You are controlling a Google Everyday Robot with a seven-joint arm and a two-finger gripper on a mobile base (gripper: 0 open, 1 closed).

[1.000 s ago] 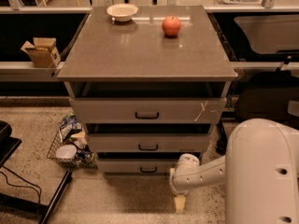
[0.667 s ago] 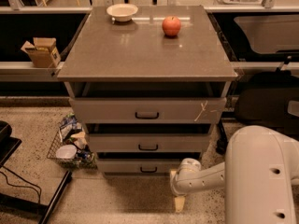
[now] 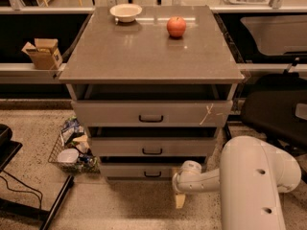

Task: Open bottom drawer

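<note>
The three-drawer cabinet [image 3: 152, 56] stands in the middle of the room. The bottom drawer [image 3: 139, 170] is the slimmest front, lowest on the cabinet and just above the floor, with its small black loop handle [image 3: 152, 174] at the centre. A dark gap shows above its front, but nothing of its inside can be seen.

The gripper [image 3: 180, 201] hangs off the white arm [image 3: 249, 186] at the cabinet's lower right corner. It points down at the floor, just in front of the bottom drawer's right end and to the right of the handle, apart from it. It is spread fully open.

Above the bottom drawer sit the middle drawer [image 3: 120, 146] and the top drawer [image 3: 110, 113], the latter with a whitish mark [image 3: 208, 113] near its right end.

On the cabinet's top, a pale bowl [image 3: 125, 12] stands at the far left and a red apple [image 3: 176, 26] at the far right, well apart. Left of the cabinet, a cardboard box [image 3: 43, 53] rests on a ledge with its flaps open, its contents hidden. On the floor by the cabinet's lower left, a wire basket [image 3: 55, 152] holds crumpled packets and a white round container [image 3: 68, 155].
</note>
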